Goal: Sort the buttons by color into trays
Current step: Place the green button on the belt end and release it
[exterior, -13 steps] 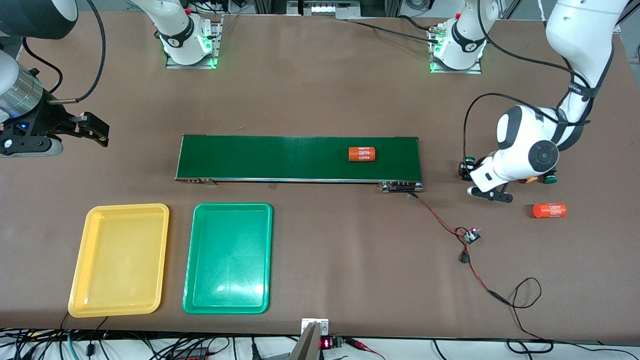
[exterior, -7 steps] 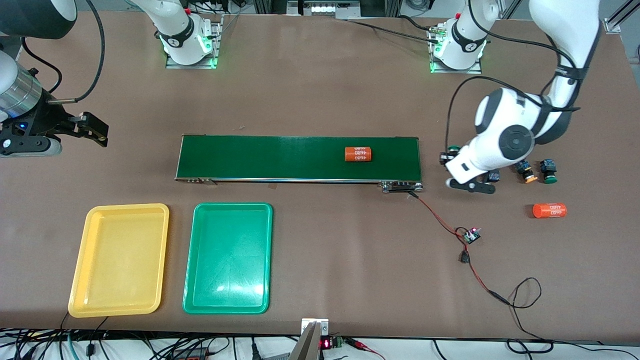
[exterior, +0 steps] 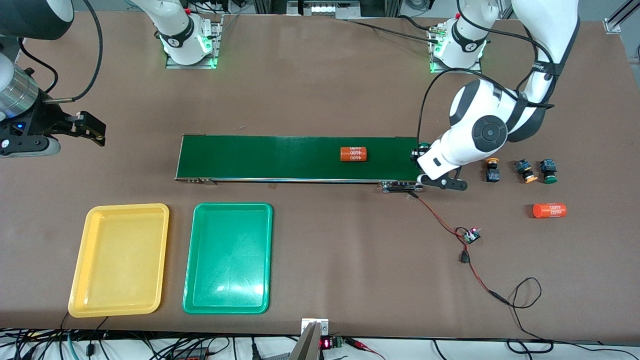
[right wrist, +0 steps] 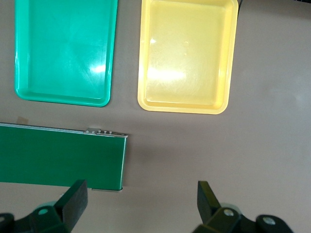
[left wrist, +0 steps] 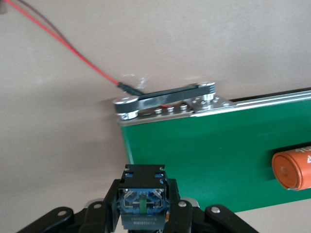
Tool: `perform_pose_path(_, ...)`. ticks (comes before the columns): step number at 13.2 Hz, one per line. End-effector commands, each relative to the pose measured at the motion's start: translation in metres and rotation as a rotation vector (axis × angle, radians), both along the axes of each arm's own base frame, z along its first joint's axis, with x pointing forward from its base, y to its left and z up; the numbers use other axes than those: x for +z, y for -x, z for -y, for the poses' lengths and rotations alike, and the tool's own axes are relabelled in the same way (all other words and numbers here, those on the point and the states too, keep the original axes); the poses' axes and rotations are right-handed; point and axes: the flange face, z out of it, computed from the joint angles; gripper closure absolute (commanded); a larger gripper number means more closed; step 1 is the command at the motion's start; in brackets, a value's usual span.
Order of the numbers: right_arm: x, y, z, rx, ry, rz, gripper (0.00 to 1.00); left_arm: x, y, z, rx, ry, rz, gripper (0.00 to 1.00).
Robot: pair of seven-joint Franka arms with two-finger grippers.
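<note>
My left gripper point(exterior: 419, 154) is shut on a button point(left wrist: 143, 194), a black-and-blue block whose green cap point(exterior: 424, 146) peeks out in the front view. It hangs over the conveyor belt's point(exterior: 280, 157) end toward the left arm. Three more buttons stand on the table beside that end: two yellow-orange point(exterior: 492, 170) point(exterior: 525, 170) and one green point(exterior: 549, 171). The yellow tray point(exterior: 120, 260) and the green tray point(exterior: 228, 257) lie empty, nearer the front camera than the belt. My right gripper point(exterior: 92, 132) waits open above the table at the right arm's end, its fingers point(right wrist: 75, 196) wide apart.
An orange cylinder point(exterior: 353, 154) lies on the belt; another point(exterior: 549, 210) lies on the table near the loose buttons. Red and black wires with a small circuit board point(exterior: 471, 235) run from the belt's motor end toward the table's front edge.
The left arm has carried the green button from beside the loose buttons to over the belt's end. The cylinder on the belt has crept toward the right arm's end.
</note>
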Motion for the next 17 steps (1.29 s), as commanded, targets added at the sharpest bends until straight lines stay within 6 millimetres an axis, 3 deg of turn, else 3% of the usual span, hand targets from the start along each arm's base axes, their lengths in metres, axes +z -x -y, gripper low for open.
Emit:
perform_pose_path(1, 0.001, 0.000, 0.008, 0.018, -0.005, -0.023, 0.00, -0.020, -0.008, 0.014, 0.010, 0.027, 0.004, 1.00)
perform_pose_path(2, 0.000, 0.000, 0.008, 0.028, -0.003, -0.026, 0.00, -0.023, -0.008, 0.022, 0.002, 0.035, 0.018, 1.00)
perform_pose_path(9, -0.003, -0.001, 0.002, 0.086, -0.001, -0.038, 0.00, -0.047, -0.009, 0.024, 0.029, 0.043, 0.018, 0.98)
perform_pose_path(10, -0.003, -0.001, 0.000, 0.088, -0.001, -0.038, 0.00, -0.051, -0.009, 0.024, 0.017, 0.038, 0.016, 0.85)
perform_pose_path(11, -0.003, -0.001, -0.002, 0.086, 0.001, -0.037, 0.00, -0.051, -0.008, 0.026, 0.006, 0.038, 0.017, 0.49)
perform_pose_path(12, -0.003, -0.001, -0.002, 0.082, 0.000, -0.037, 0.00, -0.048, -0.007, 0.029, -0.009, 0.036, 0.023, 0.00)
perform_pose_path(15, -0.006, -0.002, -0.002, 0.079, 0.000, -0.040, 0.00, -0.012, -0.012, 0.018, 0.006, 0.028, 0.056, 0.00)
perform_pose_path(17, -0.009, -0.003, -0.004, 0.080, 0.001, -0.044, 0.00, 0.010, -0.023, -0.019, 0.060, 0.012, 0.070, 0.00)
